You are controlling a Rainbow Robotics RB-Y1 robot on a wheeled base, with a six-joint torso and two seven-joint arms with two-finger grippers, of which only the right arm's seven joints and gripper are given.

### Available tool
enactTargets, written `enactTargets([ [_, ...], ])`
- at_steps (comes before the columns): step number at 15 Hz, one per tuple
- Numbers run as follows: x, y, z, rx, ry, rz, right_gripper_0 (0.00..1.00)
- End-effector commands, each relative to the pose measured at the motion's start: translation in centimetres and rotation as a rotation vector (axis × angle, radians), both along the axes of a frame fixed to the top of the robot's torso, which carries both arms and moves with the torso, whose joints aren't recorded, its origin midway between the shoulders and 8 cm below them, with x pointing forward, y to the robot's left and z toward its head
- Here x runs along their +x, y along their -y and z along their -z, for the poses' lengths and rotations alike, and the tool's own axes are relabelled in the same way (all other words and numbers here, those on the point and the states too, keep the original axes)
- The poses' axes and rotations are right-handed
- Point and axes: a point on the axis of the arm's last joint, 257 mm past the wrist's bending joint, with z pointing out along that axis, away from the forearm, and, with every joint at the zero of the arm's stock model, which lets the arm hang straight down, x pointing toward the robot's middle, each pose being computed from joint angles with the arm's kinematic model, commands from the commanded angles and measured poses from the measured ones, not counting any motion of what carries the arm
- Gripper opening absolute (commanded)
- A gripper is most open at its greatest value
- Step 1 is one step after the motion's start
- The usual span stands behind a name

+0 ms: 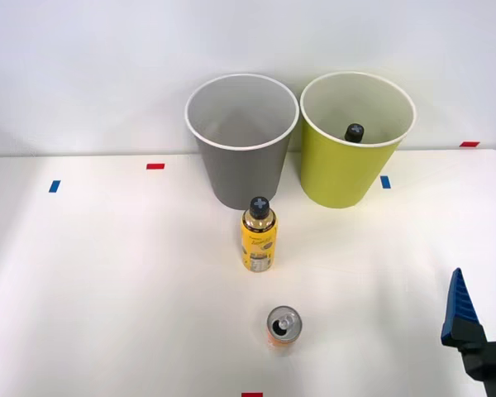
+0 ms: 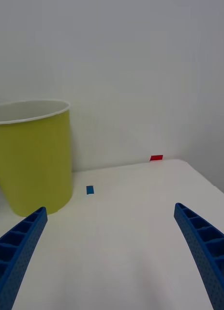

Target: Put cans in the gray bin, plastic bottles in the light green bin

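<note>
I see my claw [image 2: 111,252] spread wide, holding nothing, high over the table [image 1: 107,281] at the front right; yellow bottle [image 1: 259,236] upright before the gray bin [image 1: 241,153], orange can [image 1: 283,327] nearer me.

- The tall round tapered gray bin [image 1: 240,157] has a white rim and a pale inside.
- The tall round tapered yellow-green bin [image 1: 341,169] has a white rim too; a black cap [image 1: 355,131] shows inside it.
- The small plastic bottle [image 1: 259,240] has amber-yellow liquid, a yellow label and a black screw cap.
- The small slim orange can [image 1: 283,327] has a silver top.
- The ribbed fingers [image 2: 203,242] of the right gripper [image 2: 109,256] are blue.
- The white table [image 1: 107,289] bears small red and blue tape marks.
</note>
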Motion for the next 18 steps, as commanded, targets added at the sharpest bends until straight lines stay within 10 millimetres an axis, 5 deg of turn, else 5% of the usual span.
enactTargets([
  [1,-0.2,0.1,1.0,-0.019,-0.013,0.024,0.9],
  [6,-2.1,-1.6,3.6,0.046,0.081,-0.005,0.9],
  [11,-4.9,-4.3,8.8,-0.002,0.042,-0.061,0.93],
  [18,-6.3,-8.0,10.6,-0.129,-0.033,-0.177,0.94],
])
